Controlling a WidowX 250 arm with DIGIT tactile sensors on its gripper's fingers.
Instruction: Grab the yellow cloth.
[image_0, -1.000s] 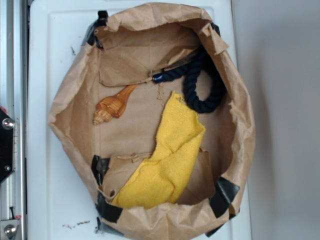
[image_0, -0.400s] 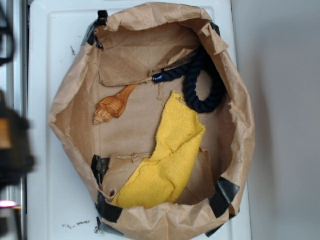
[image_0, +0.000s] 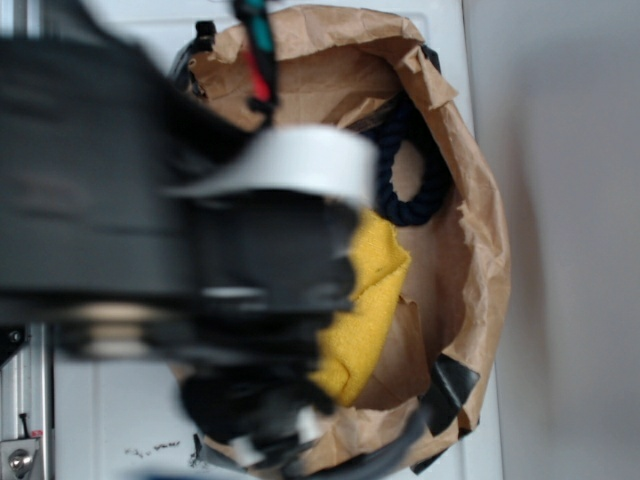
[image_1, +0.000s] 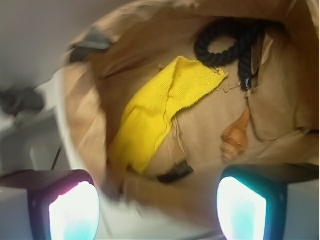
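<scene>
Glowing pads (image_1: 74, 212), 2 in number, occupy the bottom corners of the wrist view: 1 pink-tinged at lower left, 1 teal at lower right. Both belong to the gripper (image_1: 157, 210), which is spread wide with nothing between the fingers.

Brown paper bag (image_1: 82, 120), opened out into a bowl shape with crumpled walls, patched with black tape (image_0: 452, 388) at several points on its rim. It rests on a white board (image_0: 110, 400).

Yellow cloth (image_1: 155, 110), fuzzy, elongated, lying on the bag floor. In the wrist view it runs from the bag's near left wall diagonally up toward the rope, and is apart from the gripper. In the exterior view only its right-hand portion (image_0: 365, 300) shows, beside the arm; the rest is hidden.

Seashell (image_1: 236, 137), orange-brown, 1 item, on the bag floor to the right of the cloth in the wrist view, not touching it. Not visible in the exterior view.

Rope (image_1: 227, 42), dark navy, 1 loop, at the far end of the bag, just beyond the cloth's upper tip; whether the two touch cannot be told. In the exterior view (image_0: 405, 175) it sits against the bag's upper right wall.

Arm (image_0: 150, 230), black, heavily blurred, covers the left two-thirds of the exterior view, with a white band (image_0: 290, 165) and red and teal wires (image_0: 258, 50).
</scene>
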